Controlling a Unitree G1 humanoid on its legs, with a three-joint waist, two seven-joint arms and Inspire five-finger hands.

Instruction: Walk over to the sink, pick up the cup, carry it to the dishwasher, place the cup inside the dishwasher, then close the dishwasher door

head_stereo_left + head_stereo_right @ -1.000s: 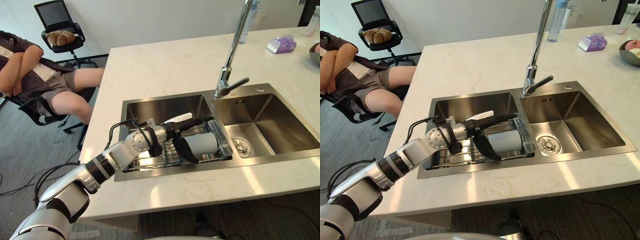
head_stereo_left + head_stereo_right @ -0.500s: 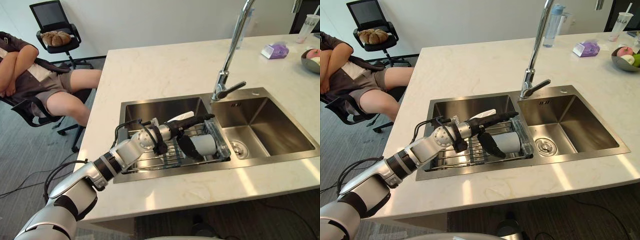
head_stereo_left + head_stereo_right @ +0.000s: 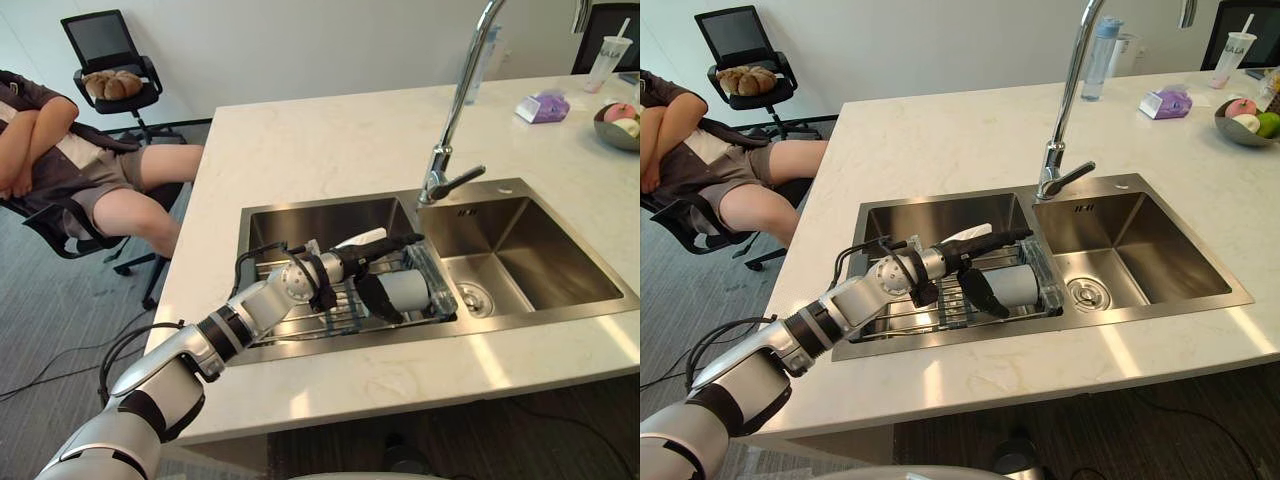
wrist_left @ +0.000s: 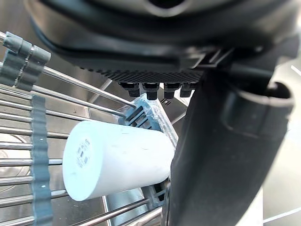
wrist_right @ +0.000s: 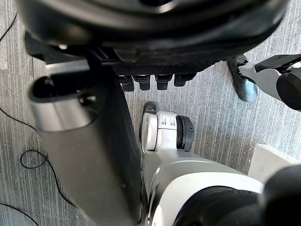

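Observation:
A pale cup (image 3: 408,290) lies on its side on a wire rack (image 3: 320,312) in the left basin of the steel sink (image 3: 300,218). My left hand (image 3: 342,264) reaches in from the left. Its straight fingers (image 3: 395,243) stretch over the top of the cup, and its thumb (image 3: 376,298) hangs down in front of it. The left hand is open, with the cup (image 4: 117,157) lying between fingers and thumb, close to the thumb (image 4: 221,155). My right hand (image 5: 89,141) hangs open above the grey floor.
A tall faucet (image 3: 455,110) stands behind the divider between the basins, with the right basin (image 3: 530,250) beside it. A person (image 3: 60,160) sits on a chair left of the counter. A fruit bowl (image 3: 620,125), tissue pack (image 3: 540,105) and bottle (image 3: 1095,55) stand far right.
The whole picture has shifted slightly, so the camera moved. My left hand stays spread over the cup with little visible difference.

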